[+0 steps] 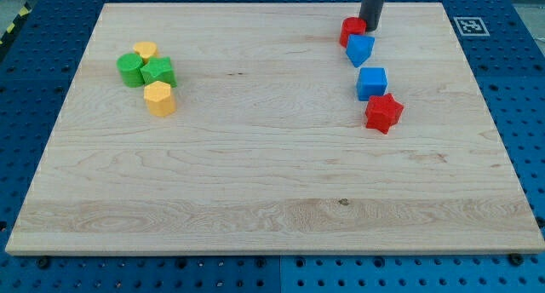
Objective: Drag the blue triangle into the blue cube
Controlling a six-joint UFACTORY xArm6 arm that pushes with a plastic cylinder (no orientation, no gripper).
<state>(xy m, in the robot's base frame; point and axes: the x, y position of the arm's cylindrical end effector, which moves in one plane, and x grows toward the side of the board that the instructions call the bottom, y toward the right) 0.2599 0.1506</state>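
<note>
Presently the blue triangle [360, 49] lies in the upper right of the frame, on the wooden board [255, 182]. Its pointed end faces the view's bottom. Directly below it sits the blue cube [372, 83]; the two are close but apart, with a thin strip of board showing between them.

Touching the cube's lower right corner is a red star-shaped block [384, 112]. Above the triangle, at its upper left, stands a small red block [352, 29], whose shape cannot be made out with certainty; it appears to touch the triangle's top edge.

My tip [371, 26] is down at the board, just right of that red block and just above the triangle's upper right corner. Whether it is in contact with either block cannot be told. The rod carries no jaws, so it grasps nothing; it only stands against the blocks. Its upper part runs out of the frame's top edge.

Well apart, in the upper left of the frame, four blocks cluster together: a yellow block [146, 51] at the top, a green round block [130, 69] at the left, a green star-like block [158, 71] beside it, and a yellow hexagonal block [159, 98] at the bottom.

A square black-and-white marker [468, 25] lies off the board's upper right corner.
</note>
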